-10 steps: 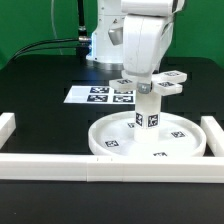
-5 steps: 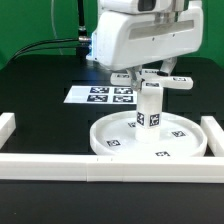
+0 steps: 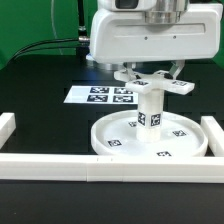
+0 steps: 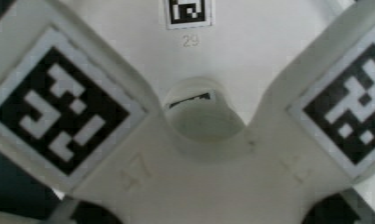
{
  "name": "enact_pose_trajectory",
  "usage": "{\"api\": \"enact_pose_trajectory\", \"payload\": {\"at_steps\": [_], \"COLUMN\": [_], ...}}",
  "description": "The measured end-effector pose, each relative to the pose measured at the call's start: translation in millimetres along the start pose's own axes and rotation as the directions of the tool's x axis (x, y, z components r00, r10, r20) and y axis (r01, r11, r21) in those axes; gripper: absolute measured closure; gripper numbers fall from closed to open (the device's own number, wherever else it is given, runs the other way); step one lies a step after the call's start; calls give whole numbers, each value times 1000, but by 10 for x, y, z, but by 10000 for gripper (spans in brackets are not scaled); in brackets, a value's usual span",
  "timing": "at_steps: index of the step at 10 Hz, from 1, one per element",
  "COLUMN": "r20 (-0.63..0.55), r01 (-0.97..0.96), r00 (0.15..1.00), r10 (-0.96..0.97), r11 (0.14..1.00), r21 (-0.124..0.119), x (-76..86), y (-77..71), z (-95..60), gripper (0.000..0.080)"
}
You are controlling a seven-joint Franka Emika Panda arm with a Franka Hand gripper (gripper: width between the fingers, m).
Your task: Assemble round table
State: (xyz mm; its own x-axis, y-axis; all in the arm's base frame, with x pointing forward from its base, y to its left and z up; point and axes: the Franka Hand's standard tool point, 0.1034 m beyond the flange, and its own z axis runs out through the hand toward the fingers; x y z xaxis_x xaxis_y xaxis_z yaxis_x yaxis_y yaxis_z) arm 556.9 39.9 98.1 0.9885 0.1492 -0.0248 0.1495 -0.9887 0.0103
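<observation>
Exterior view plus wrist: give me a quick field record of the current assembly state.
disc: round disc flat on the table, against the white border rails
leg: cylindrical leg upright at disc centre
foot: cross-shaped foot piece on top of the leg, under the wrist; fills the wrist view
gripper: fingers visible below the arm body, state unclear
marker board: marker board behind the disc

White border rails (image 3: pixel 60 166) fence the counter's (image 3: pixel 40 100) near edge and both sides. The upright leg (image 3: pixel 150 108) with its cross-shaped foot piece (image 3: pixel 158 82) blocks the disc's (image 3: pixel 110 140) centre; dark counter on the exterior view's left lies open.
</observation>
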Motion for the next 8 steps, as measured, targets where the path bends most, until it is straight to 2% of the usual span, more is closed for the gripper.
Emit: {"api": "enact_pose_trajectory", "payload": {"at_steps": [3,4,6,7,8], "r20": [0,-3,-8,-6,-1], "r01": [-201,-334,-560,-635,-735], "r00": [980,943,827,771,676], "r10": [201,334,562,637,737], "r11": [980,942,826,769,674], "r21": [7,36,65,71,75], "x": [0,2,6,9,14], "y": [-3,8,-9,-15,-15], "z": [1,8,13,13,15], "gripper": [348,348,348,348,348]}}
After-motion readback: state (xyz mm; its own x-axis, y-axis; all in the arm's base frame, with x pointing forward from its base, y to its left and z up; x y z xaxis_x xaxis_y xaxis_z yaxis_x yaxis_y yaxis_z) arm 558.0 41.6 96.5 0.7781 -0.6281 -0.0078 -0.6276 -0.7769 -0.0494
